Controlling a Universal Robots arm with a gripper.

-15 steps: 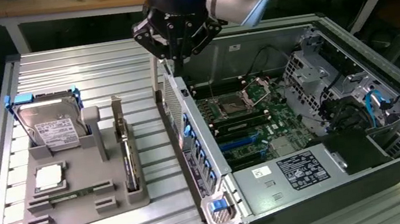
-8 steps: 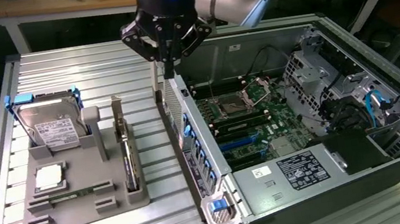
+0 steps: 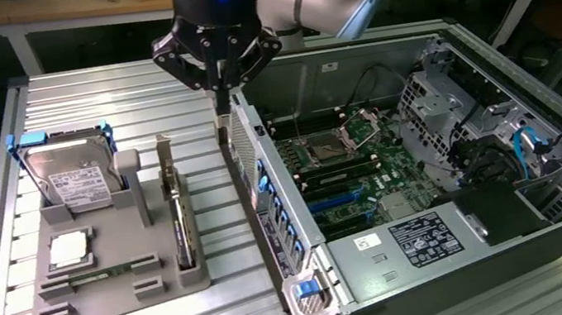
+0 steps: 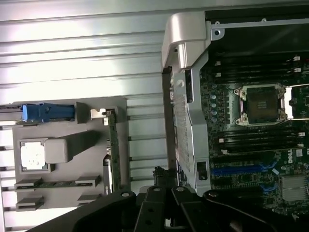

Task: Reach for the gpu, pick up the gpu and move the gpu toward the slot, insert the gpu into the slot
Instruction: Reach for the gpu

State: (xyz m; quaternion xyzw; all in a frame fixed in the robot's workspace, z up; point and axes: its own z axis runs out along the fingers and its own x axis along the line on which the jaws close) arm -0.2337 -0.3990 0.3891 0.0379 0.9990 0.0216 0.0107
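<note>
Gripper [image 3: 224,132] pinched shut, empty, over the case wall [image 3: 258,179]. In the exterior view the gpu [image 3: 179,219] stands racked at its seven o'clock; the wrist view shows its green edge.

text: none legible | white labels: hard drive [image 3: 74,187], power supply [image 3: 418,239] | print too small

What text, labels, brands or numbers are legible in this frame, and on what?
No text reads clearly.
Print on the hard drive label: too small to read.
Print on the silver box label inside the case: too small.
Print on the small white sticker beside it: blurred.
</note>
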